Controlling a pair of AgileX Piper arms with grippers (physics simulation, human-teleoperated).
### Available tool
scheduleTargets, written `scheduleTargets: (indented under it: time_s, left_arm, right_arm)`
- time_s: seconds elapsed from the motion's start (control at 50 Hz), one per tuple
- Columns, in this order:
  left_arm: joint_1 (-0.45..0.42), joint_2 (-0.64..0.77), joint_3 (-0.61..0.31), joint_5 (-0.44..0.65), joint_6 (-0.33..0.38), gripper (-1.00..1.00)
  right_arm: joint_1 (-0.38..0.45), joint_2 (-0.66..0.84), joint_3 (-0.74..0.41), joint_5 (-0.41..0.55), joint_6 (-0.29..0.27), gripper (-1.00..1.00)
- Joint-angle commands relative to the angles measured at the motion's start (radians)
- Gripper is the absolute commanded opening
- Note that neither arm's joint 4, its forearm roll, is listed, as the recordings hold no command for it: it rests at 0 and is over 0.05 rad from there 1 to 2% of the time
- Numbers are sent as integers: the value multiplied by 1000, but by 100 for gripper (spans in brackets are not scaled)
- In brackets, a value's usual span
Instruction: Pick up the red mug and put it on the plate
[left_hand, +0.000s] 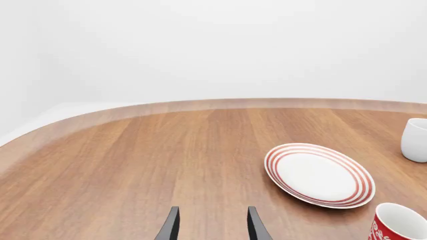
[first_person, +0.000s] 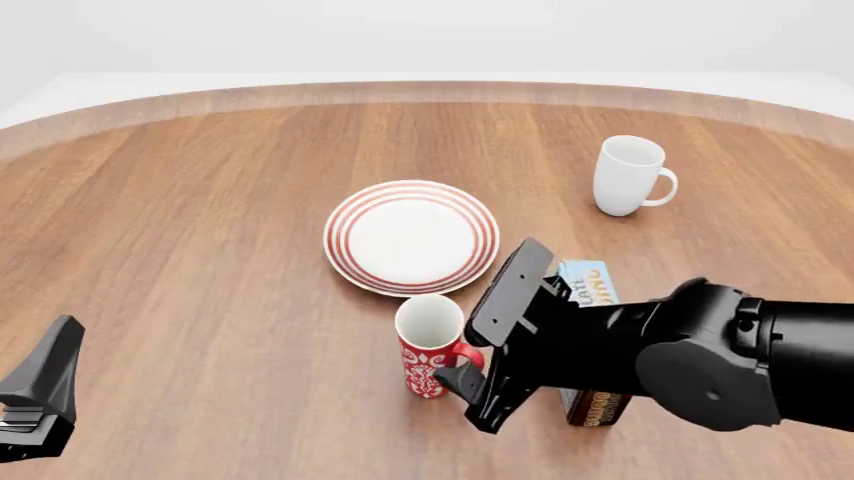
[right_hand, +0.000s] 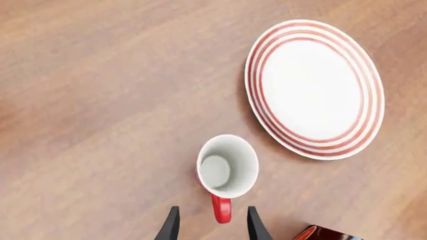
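The small red ceramic mug with white ornamental pattern (first_person: 430, 347) stands upright on the brown wooden table (first_person: 200, 230), in the lower centre of the front view, just below the round white plate with red concentric rings (first_person: 411, 237) and apart from it. The plate is empty.

The right gripper (right_hand: 212, 222) hangs above the mug with its fingers (right_hand: 171, 225) spread open. In the right wrist view the red handle (right_hand: 222, 209) lies between the two fingertips; no contact is visible.

The left gripper (left_hand: 211, 224) sits at the lower left of the front view, fingers open and holding nothing.

Step in hand, by judgement: approach for the pick. The next move calls for lowering the right fingers around the handle, closing firmly, then lifting and carrying toward the plate centre.
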Motion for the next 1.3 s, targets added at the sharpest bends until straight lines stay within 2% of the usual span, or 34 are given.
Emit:
scheduleTargets:
  time_s: [0.02, 1.3]
  left_arm:
    - [0, 0, 0, 0, 0, 100]
    - [0, 0, 0, 0, 0, 100]
  right_arm:
    - [1, 28, -1, -18, 8, 100]
    - [-10, 120, 39, -112, 31, 100]
